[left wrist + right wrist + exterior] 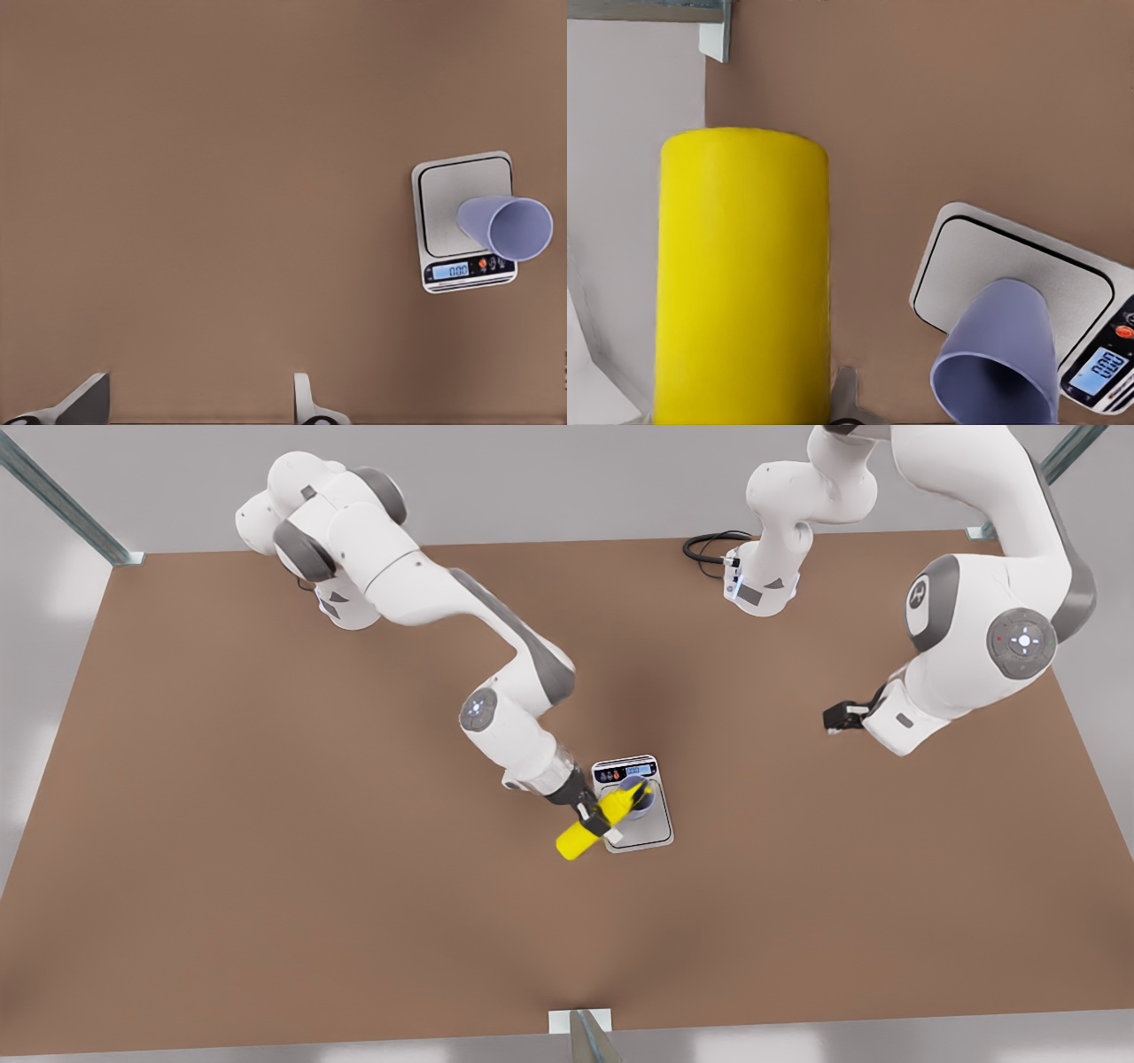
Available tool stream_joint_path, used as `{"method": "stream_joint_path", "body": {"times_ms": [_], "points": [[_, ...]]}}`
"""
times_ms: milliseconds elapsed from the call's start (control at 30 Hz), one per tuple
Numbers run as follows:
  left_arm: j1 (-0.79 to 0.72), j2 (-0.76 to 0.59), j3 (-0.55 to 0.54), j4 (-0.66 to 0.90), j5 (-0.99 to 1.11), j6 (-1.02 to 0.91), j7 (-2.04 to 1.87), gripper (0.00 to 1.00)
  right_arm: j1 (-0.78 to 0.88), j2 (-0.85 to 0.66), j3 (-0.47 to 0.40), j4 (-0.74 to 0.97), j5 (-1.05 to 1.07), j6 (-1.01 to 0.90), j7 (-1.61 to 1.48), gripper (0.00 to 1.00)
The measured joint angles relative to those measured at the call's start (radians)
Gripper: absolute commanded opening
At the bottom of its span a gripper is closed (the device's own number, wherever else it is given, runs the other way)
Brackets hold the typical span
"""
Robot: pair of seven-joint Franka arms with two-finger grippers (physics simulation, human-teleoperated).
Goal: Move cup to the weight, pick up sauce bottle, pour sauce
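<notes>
Silver rectangular digital scale (pixel 634 806) on the brown table (pixel 266 868) is my landmark: I see the small lavender-blue cup (pixel 645 796) standing on its brushed plate. My right gripper (pixel 595 822) is clamped on the bright yellow squeeze bottle (pixel 595 822), tilted, its nozzle over the cup. My left gripper (pixel 836 717) waits well away from the scale, fingers (pixel 84 400) spread wide and holding nothing.

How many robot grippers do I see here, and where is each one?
2. The right gripper holds the sauce bottle, tilted with its nozzle over the cup on the weight. The left gripper waits open above bare table, at the front view's right.
</notes>
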Motion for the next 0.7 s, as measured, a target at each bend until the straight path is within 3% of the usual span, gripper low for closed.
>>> {"method": "stream_joint_path", "body": {"times_ms": [133, 300, 433, 500, 700], "points": [[0.000, 0.011, -0.001, 0.000, 0.000, 0.001, 0.002, 1.00, -0.045, -0.015, 0.001, -0.005, 0.041, -0.087, 0.003, 0.21], [-0.001, 0.012, -0.001, -0.006, 0.000, 0.000, 0.001, 1.00, -0.136, -0.029, -0.004, -0.022, 0.457, -0.302, -0.213, 0.21], [-0.001, 0.012, -0.001, -0.006, 0.000, -0.010, 0.000, 1.00, -0.176, -0.021, -0.001, -0.028, 0.501, -0.376, -0.250, 0.21], [-0.001, 0.012, -0.001, -0.006, 0.000, -0.020, -0.002, 1.00, -0.214, -0.019, -0.005, -0.038, 0.634, -0.499, -0.288, 0.21], [0.001, 0.016, -0.011, -0.010, 0.005, -0.022, -0.005, 1.00, -0.352, 0.002, -0.003, -0.051, 0.692, -0.756, -0.305, 0.21]]}}
